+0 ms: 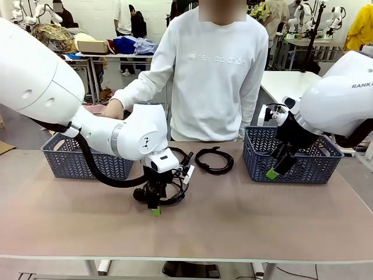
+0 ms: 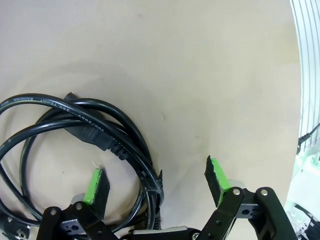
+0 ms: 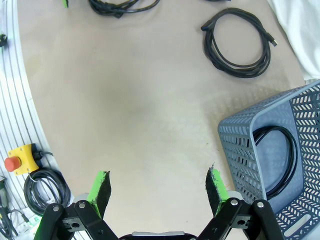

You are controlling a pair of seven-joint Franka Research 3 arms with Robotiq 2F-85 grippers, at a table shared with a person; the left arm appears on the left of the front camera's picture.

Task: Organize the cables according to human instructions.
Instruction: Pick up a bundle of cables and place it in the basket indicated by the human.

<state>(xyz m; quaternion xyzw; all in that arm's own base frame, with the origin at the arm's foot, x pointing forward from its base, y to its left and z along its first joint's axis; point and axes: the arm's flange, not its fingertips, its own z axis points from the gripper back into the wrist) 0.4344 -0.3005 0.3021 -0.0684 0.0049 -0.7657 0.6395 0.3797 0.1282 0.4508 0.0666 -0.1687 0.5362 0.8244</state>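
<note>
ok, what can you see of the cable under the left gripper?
That cable is a thin black cord with a rubbery-looking jacket, wound into a loose coil of several turns, with white print along one strand. A chunky moulded plug with a ribbed collar lies across the loops. The coil lies flat on the tan table. The left gripper stands over it, jaws open, one green pad inside the coil and the other outside, straddling one side of the bundle.

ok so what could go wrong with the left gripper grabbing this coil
The left gripper straddles one side of the coiled cable, so closing may catch a few strands and the rest could sag or unwind on lifting. The plug lies near one pad and could upset the grip.
</note>
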